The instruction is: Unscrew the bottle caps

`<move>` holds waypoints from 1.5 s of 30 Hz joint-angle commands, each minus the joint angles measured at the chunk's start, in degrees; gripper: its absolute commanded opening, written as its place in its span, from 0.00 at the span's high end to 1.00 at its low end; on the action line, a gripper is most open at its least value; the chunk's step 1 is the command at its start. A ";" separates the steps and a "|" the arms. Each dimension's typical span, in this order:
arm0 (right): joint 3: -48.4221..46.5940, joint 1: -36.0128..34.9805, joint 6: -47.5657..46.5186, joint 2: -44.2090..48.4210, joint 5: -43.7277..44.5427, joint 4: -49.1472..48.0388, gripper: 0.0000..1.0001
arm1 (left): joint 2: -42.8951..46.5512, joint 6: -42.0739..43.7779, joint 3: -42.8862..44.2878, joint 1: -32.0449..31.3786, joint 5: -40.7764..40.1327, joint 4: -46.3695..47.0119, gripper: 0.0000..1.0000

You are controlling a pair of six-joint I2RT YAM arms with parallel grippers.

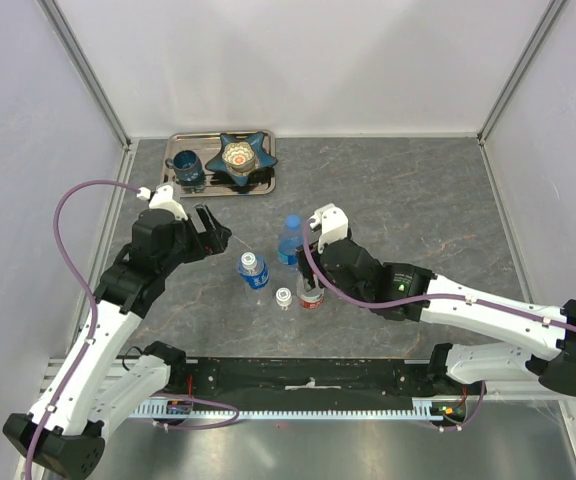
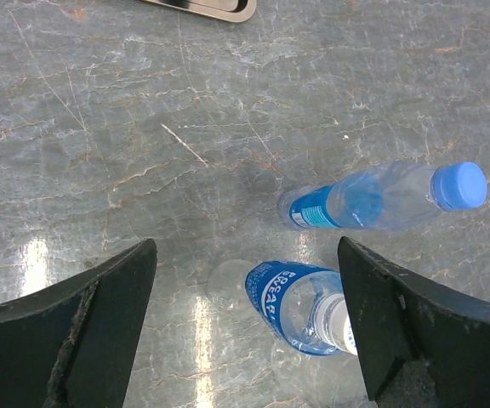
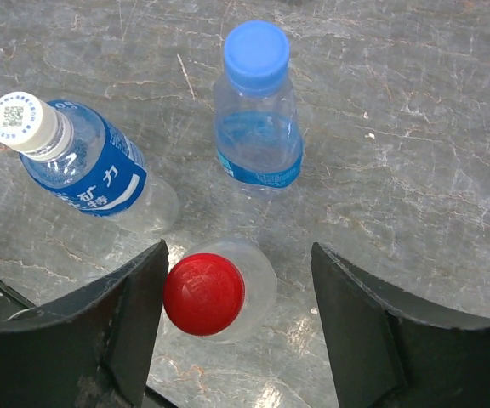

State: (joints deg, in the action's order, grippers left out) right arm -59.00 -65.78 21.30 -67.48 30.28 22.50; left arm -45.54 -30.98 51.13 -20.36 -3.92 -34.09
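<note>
Handling: small round red plastic cap [image 3: 204, 293] likely light, slippery | you pinch its side | right fingers [image 3: 134, 323] open around it, left fingers [image 2: 100, 323] open.

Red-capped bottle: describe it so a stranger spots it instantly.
On the grey table, four small clear bottles stand grouped near its middle. The red-capped bottle is the right one of the nearer pair, alone in having a red cap, not blue or white.

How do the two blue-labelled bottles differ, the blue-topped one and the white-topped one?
The blue-capped bottle has a plain blue cap; the white-capped bottle has a white cap printed with a square code. The blue-capped bottle wears a narrow label low down; the white-capped bottle's is broad, dark blue with white writing. Both are clear plastic, upright, caps on.
</note>
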 commanded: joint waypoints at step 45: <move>-17.29 36.41 22.46 5.44 -52.05 -22.04 1.00 | -24.79 -20.35 28.95 1.55 69.22 53.86 0.00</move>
State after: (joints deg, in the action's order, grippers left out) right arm -76.64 -33.30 34.81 -62.15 -2.81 12.29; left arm -71.85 -43.29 83.50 -18.98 48.80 9.56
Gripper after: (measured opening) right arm 0.457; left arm 0.993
